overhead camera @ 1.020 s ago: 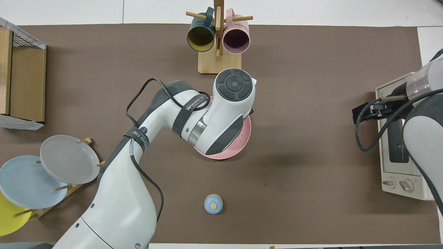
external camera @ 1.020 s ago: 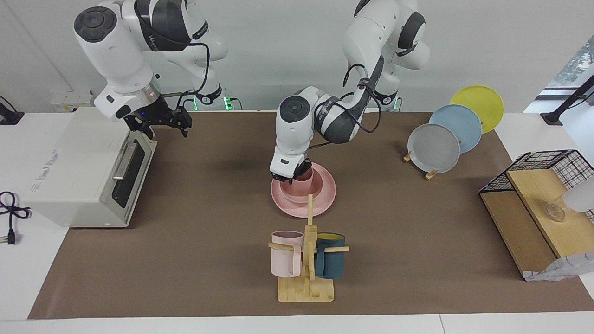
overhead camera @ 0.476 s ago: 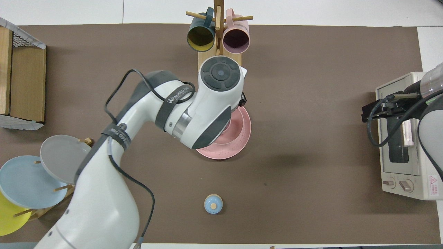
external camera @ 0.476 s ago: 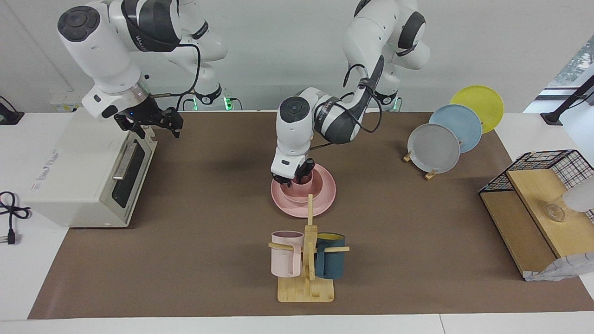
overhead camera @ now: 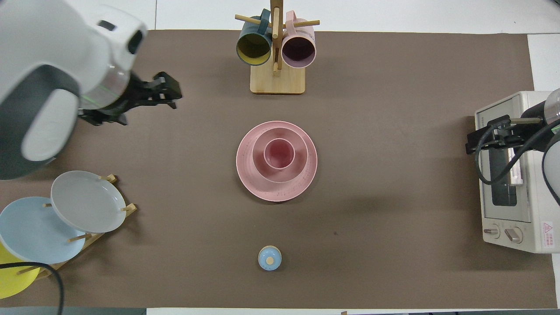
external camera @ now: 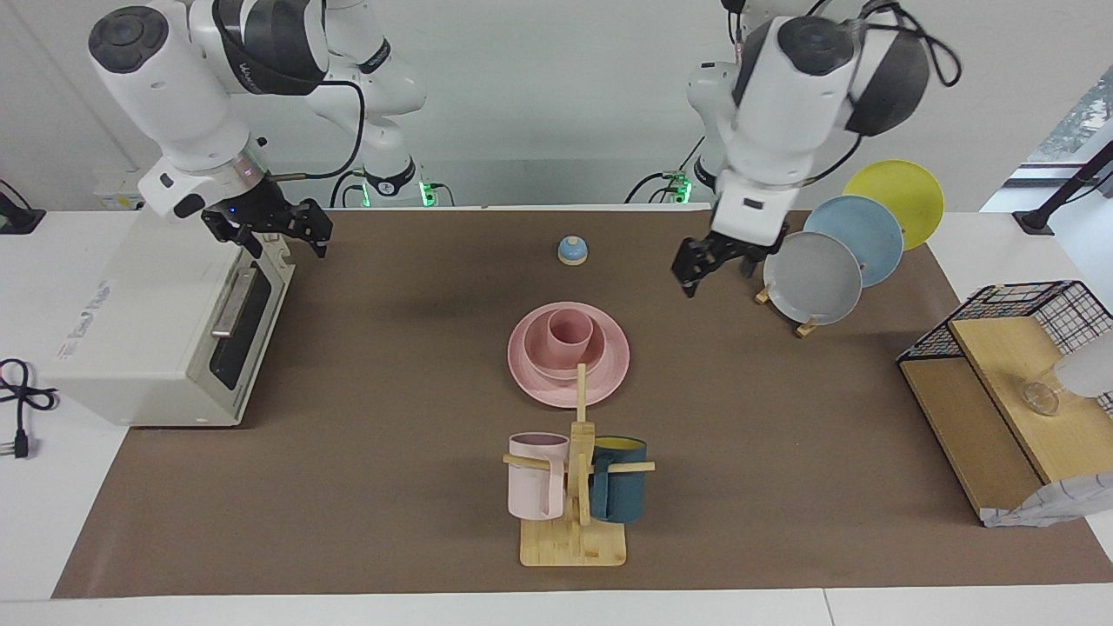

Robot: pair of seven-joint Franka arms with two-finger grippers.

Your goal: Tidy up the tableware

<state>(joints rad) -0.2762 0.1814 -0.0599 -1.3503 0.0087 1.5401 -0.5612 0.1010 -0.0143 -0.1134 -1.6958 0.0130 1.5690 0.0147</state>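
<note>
The pink plate point(external camera: 613, 365) lies mid-table, also in the overhead view point(overhead camera: 253, 186). The pink bowl point(external camera: 539, 358) sits on it point(overhead camera: 258, 155). The pink tumbler cup point(external camera: 569, 335) stands upright inside the bowl point(overhead camera: 279, 153). My left gripper point(external camera: 715, 265) is open and empty, raised over the mat beside the plate rack, toward the left arm's end point(overhead camera: 173, 92). My right gripper point(external camera: 285, 243) is open and empty, up by the toaster oven's top front edge point(overhead camera: 470, 142).
A wooden mug tree point(external camera: 574, 487) with a pale pink and a teal mug stands farther from the robots than the stack. A rack point(external camera: 813, 278) holds grey, blue and yellow plates. There is also a toaster oven point(external camera: 148, 330), a small blue knob point(external camera: 572, 250) and a wire shelf point(external camera: 1000, 382).
My left gripper has let go of the cup in the bowl, lifted and swung away toward the plate rack. My right gripper has drifted slightly toward the toaster oven.
</note>
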